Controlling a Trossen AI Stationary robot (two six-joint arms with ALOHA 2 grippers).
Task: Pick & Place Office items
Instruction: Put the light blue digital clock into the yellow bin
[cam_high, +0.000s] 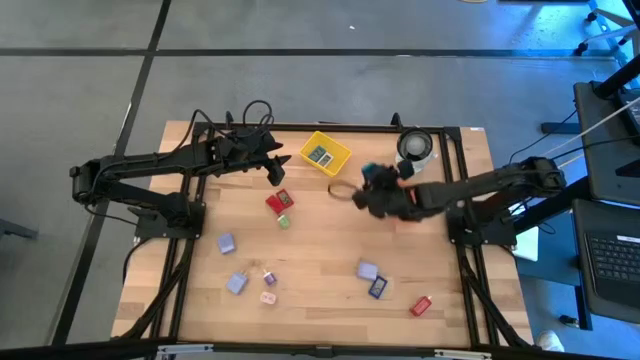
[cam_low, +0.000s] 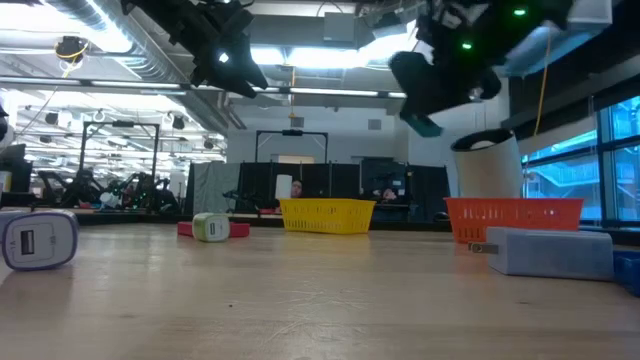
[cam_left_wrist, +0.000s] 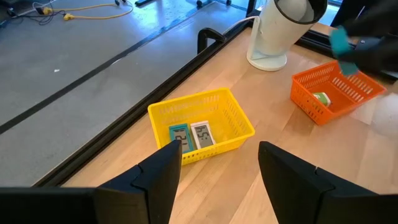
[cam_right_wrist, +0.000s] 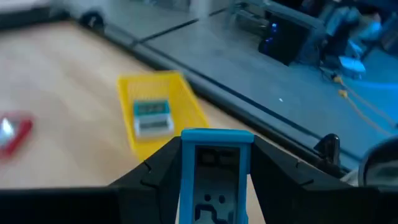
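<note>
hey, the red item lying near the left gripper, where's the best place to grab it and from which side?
Probably from straight above: the red item lies flat on the table, so pinch its two long edges. The left gripper, open beside it, is nearest; mind the small green piece close alongside.

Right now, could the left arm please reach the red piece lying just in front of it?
Probably yes: the left gripper is open and empty, and the red piece lies uncovered close below it.

- Left hand (cam_high: 277, 170) up near the far edge of the bench (cam_high: 320, 300), just beside the yellow bin (cam_high: 325, 153).
- Right hand (cam_high: 368, 190) mid-bench, close to the white roll (cam_high: 414, 146).
- Small pieces scattered around: red (cam_high: 279, 202), lavender (cam_high: 367, 269), another red (cam_high: 421, 305).
</note>
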